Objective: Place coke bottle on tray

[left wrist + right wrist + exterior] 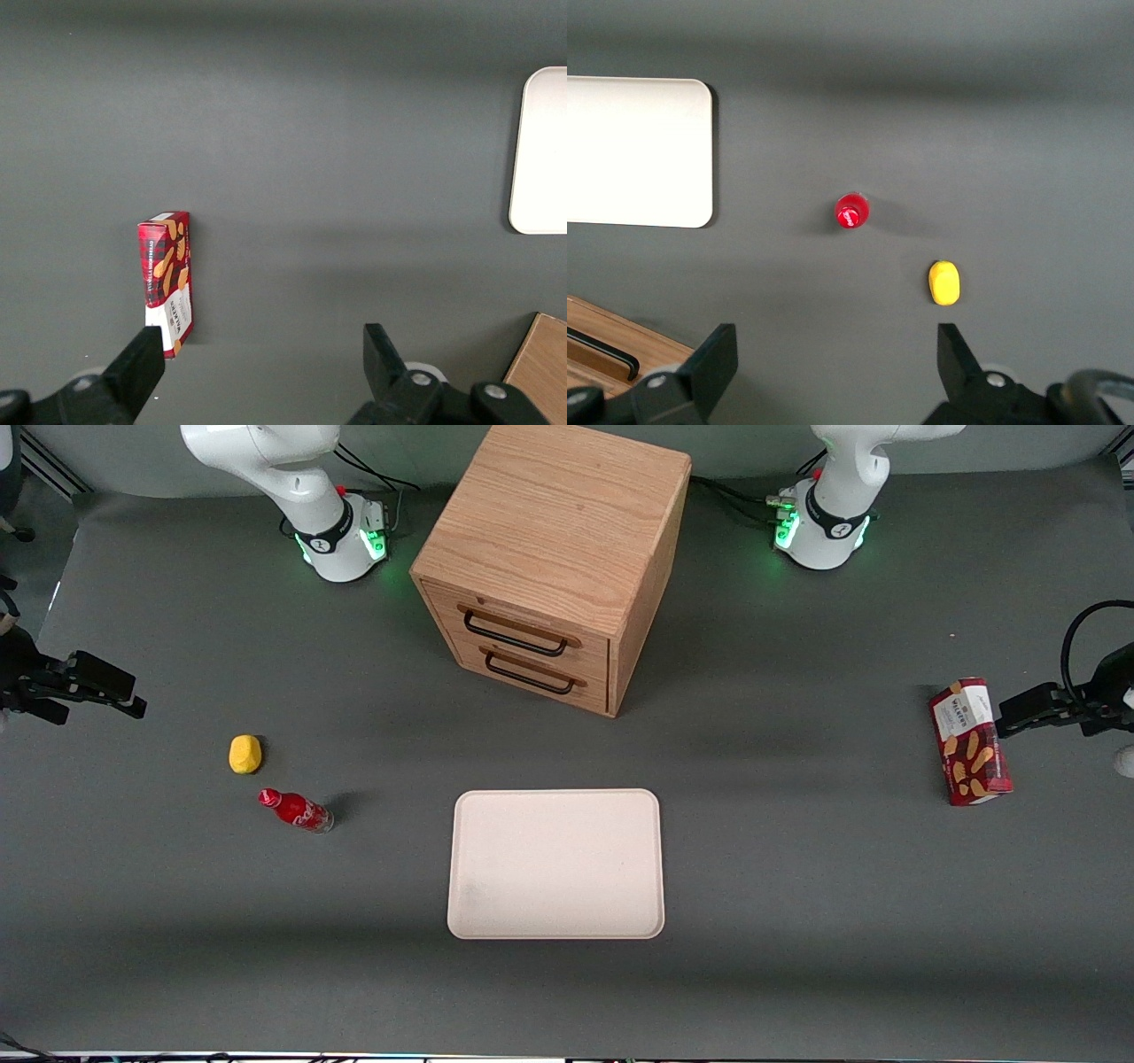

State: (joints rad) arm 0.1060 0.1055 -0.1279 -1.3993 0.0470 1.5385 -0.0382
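Upright on the grey table (797, 957) — small slim red coke bottle (296, 810), cap seen end-on from the wrist camera (852, 212), long axis vertical. Just beside a yellow lemon-like lump (245, 754), well apart from the pale cream-pink rectangular tray (556, 864). Right gripper (837, 359) high above, fingers spread wide, empty — needs lowering over the cap, likely.

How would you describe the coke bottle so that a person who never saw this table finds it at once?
Start at the flat pale cream-pink rectangular tray in front of the wooden drawer cabinet, then look toward the working arm's end of the table. The small slim red bottle with a red cap stands there upright. The yellow lump beside it is rounder; the open end effector hovers high above both.
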